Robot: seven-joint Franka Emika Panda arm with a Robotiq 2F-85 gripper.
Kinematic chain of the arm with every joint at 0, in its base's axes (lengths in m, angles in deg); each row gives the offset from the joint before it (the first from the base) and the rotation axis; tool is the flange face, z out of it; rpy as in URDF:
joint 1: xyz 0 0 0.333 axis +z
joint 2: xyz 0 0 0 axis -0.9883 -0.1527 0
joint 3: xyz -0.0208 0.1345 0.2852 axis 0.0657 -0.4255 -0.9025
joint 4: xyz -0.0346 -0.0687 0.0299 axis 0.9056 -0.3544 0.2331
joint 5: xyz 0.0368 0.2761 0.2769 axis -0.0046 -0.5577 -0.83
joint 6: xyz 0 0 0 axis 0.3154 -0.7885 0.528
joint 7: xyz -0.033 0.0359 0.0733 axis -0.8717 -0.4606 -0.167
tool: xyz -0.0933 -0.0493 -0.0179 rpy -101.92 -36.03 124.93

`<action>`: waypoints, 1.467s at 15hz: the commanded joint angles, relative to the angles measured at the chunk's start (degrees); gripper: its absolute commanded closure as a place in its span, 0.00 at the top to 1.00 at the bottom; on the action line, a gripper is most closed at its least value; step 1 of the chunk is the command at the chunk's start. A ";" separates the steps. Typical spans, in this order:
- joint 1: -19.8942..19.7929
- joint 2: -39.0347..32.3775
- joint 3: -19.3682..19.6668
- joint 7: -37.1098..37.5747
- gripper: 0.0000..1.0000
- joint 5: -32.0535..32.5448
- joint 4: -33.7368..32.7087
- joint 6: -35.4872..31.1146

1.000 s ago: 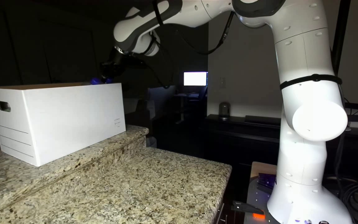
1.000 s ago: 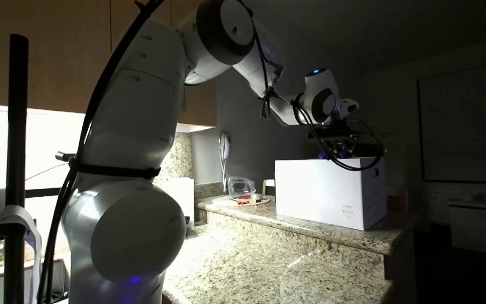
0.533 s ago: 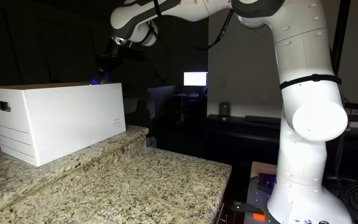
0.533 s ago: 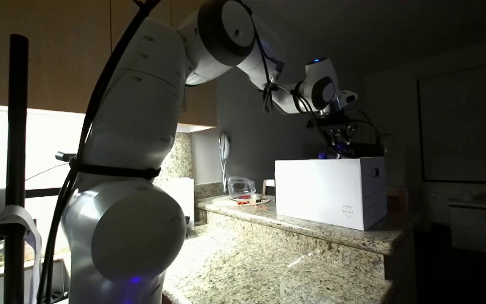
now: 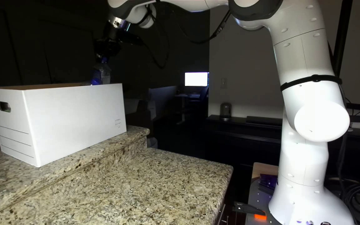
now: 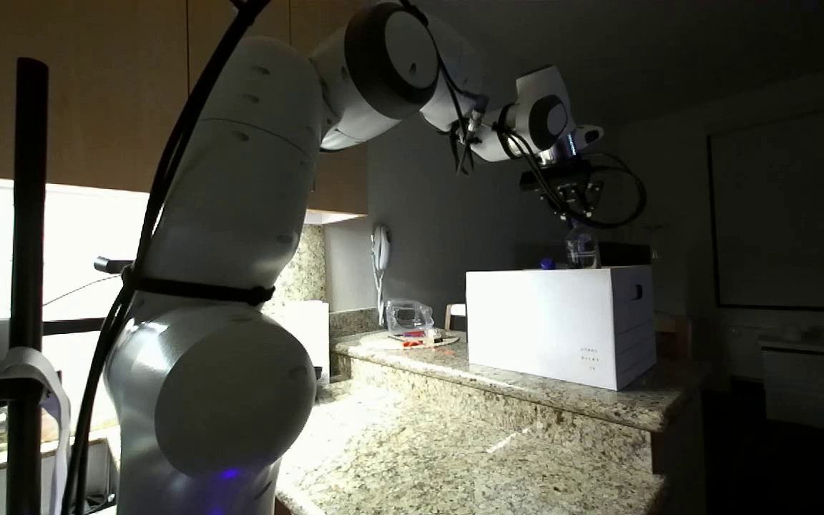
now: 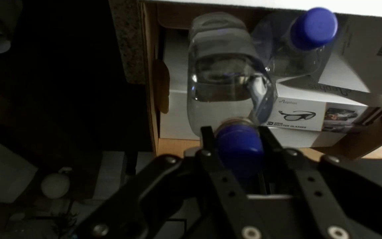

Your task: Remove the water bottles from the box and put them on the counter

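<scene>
The counter (image 5: 73, 161) carries the box (image 5: 77, 122), a bottle (image 7: 297, 59) inside. Your tool (image 7: 237, 139) pinches another bottle (image 7: 224, 83) by its cap (image 7: 240, 151), seemingly not yet clear of the rim (image 5: 73, 87); swing sideways too soon and snagging there could twist it loose.

A big white cardboard box (image 5: 73, 122) sits on the high step of the speckled granite tabletop (image 5: 11, 178). The wide stone low step (image 5: 136, 187) is at four o'clock from it in an exterior view. A clear plastic bottle with a blue cap (image 7: 222, 73) shows above the box's rim, its lower end behind the wall in both exterior views. In the wrist view, with twelve at the top, the long black fingers (image 7: 208, 142) are at six o'clock from it, one on each side of its cap. At two o'clock, in the box, is a second clear, blue-capped plastic bottle (image 7: 305, 43). At four o'clock, in the box, is a small white carton (image 7: 295, 113).
</scene>
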 commanded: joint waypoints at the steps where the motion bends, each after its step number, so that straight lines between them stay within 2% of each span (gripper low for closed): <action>1: -0.03 -2.00 -0.36 0.43 0.16 0.75 -7.29 3.81; 6: 1.37 -2.82 0.07 1.05 0.16 1.72 -12.96 6.08; 11: 2.73 -1.54 0.47 1.84 0.16 3.18 -14.57 8.74; 15: 2.91 0.74 0.46 1.96 0.16 3.04 -13.40 14.49; 22: 6.17 6.78 0.02 7.68 0.16 9.04 -9.10 24.49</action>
